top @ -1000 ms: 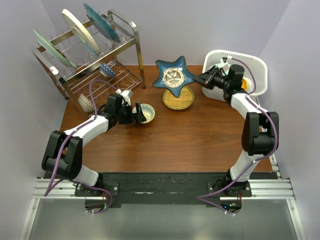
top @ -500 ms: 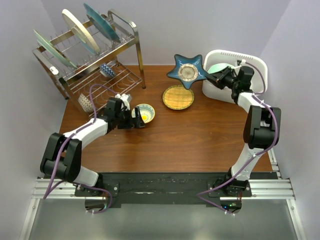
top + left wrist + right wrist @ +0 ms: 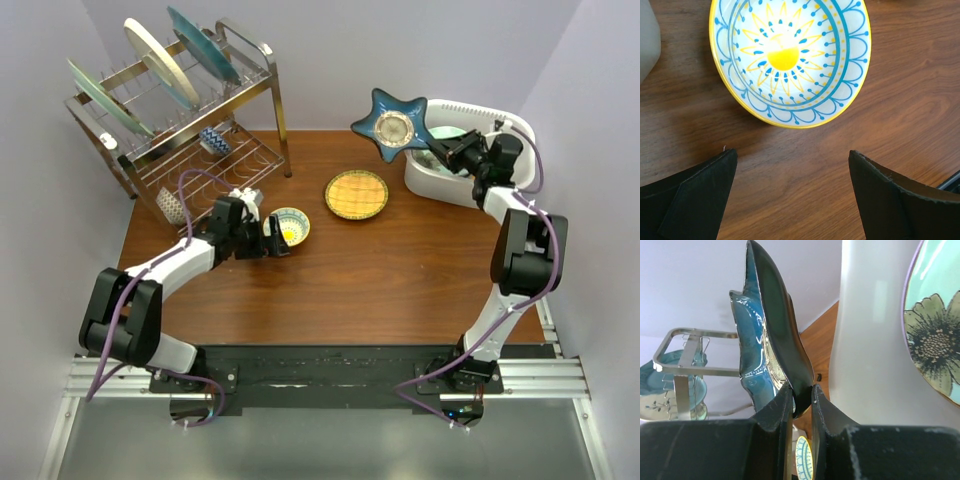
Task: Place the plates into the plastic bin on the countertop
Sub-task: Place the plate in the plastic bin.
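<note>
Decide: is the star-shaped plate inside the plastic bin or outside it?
Outside. The right gripper holds the star-shaped plate by one point, raised beside the plastic bin.

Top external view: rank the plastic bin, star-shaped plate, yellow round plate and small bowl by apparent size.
1. plastic bin
2. star-shaped plate, held up nearer the camera, so its lead over the next is unsure
3. yellow round plate
4. small bowl
</note>
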Tool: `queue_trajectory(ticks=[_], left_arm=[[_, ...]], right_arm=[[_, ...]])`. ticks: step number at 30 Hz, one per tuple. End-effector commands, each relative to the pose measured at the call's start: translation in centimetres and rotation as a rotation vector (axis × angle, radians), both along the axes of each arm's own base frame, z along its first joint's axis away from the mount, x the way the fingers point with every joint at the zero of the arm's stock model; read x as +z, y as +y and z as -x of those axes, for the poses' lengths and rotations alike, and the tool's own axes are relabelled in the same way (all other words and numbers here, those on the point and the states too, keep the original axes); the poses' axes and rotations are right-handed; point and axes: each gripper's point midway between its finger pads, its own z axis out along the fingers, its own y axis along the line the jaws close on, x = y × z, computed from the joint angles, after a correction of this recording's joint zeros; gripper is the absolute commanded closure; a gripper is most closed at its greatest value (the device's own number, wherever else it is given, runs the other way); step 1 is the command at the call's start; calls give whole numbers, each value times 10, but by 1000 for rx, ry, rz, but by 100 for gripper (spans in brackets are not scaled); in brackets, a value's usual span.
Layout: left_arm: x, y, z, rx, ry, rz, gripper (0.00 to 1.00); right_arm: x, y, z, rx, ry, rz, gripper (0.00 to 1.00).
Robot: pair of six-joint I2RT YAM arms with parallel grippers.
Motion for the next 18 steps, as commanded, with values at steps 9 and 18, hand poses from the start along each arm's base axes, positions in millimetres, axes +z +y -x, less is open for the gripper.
queue_trajectory(ticks=[9,18], left_arm=[[8,-23,-18,-72,-31,33,3],[7,-28,-18,-89,-29,38,2]], right_arm=[[64,-57,10,-188,-218,-6,100],[67,-84,14,-268,-209,29,100]])
